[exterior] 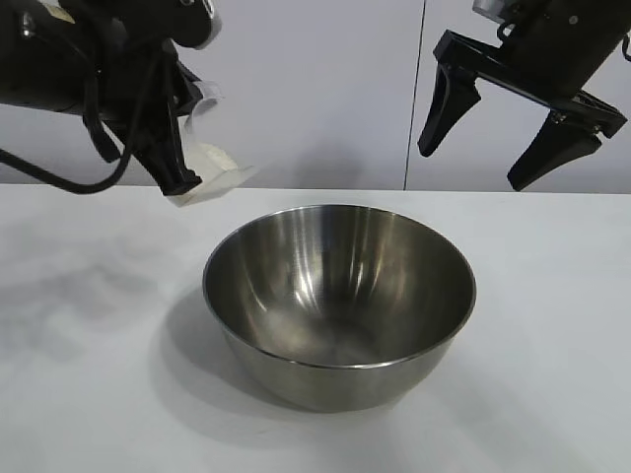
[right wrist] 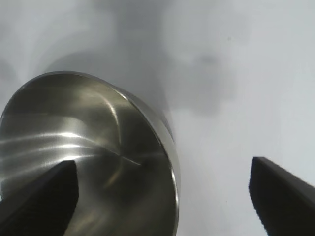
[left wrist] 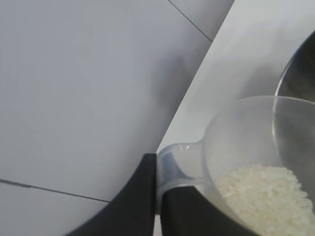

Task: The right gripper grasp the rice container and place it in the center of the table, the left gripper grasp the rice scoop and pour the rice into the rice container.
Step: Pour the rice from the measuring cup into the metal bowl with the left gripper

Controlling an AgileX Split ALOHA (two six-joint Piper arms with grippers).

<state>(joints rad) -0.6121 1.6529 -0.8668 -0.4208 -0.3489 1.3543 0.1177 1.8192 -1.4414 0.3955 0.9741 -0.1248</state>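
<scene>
Black left end effector (exterior: 175, 163) pinches the clear plastic rice scoop (exterior: 209, 168) above the worktop (exterior: 89, 296), beside the steel bowl (exterior: 339, 301); white rice (left wrist: 263, 191) unspilled. Lip should clear the rim before tipping. Right end effector (exterior: 518, 133) hangs open.

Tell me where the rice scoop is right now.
In the exterior view the scoop hangs tilted in the left gripper, above the table, up and left of the bowl, rice inside.
</scene>
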